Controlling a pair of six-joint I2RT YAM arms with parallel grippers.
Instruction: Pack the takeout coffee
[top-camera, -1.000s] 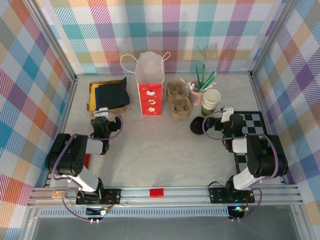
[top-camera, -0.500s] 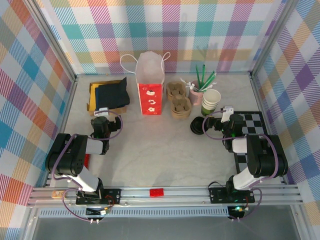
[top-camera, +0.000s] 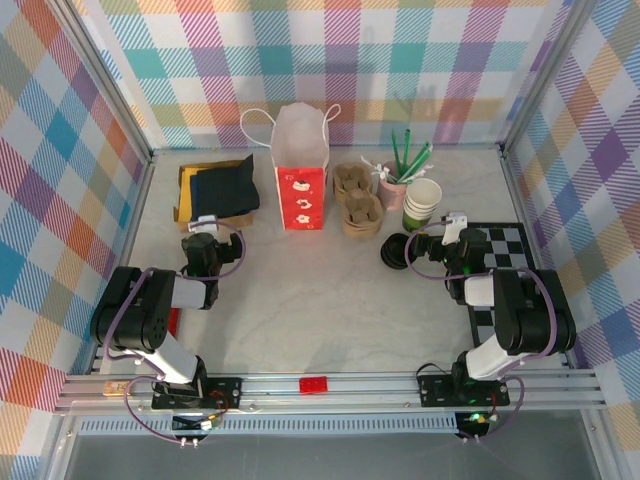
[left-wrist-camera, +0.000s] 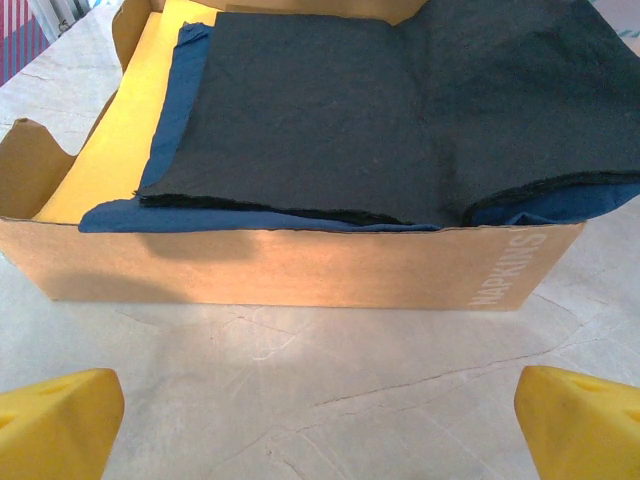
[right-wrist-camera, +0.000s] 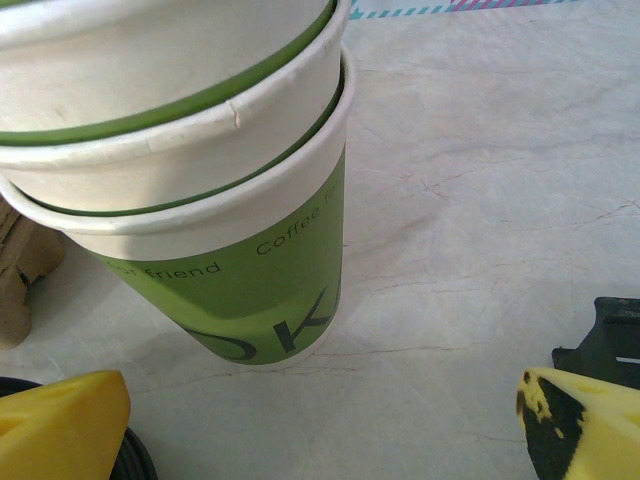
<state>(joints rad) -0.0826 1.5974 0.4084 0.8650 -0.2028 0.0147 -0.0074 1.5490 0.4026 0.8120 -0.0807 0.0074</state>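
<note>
The right gripper (right-wrist-camera: 320, 440) has its two yellow fingers spread wide, with nothing between them. It faces a stack of green-and-white paper cups (right-wrist-camera: 200, 200). The left gripper (left-wrist-camera: 320, 430) is spread wide too and holds nothing.

A stack of black cup lids stands on the table to the right of the red-and-white paper bag (top-camera: 300, 185) and nearer the arms than the bag. It sits just beside the right gripper's left finger. From above it shows mostly as a dark round top, so I take it for loose lids rather than a lidded cup. It appears low and wide, with no cup under it.

It will probably be light. Its thin plastic rims would bend under a hard squeeze, and its lids could come apart if pinched. The safest hold is likely across the round rims, with the stack kept level.

The brown cup carrier (top-camera: 357, 200) sits just right of the bag. The cup stack is further right of the bag, and a cardboard box (left-wrist-camera: 300, 265) of dark napkins lies to the bag's left.
</note>
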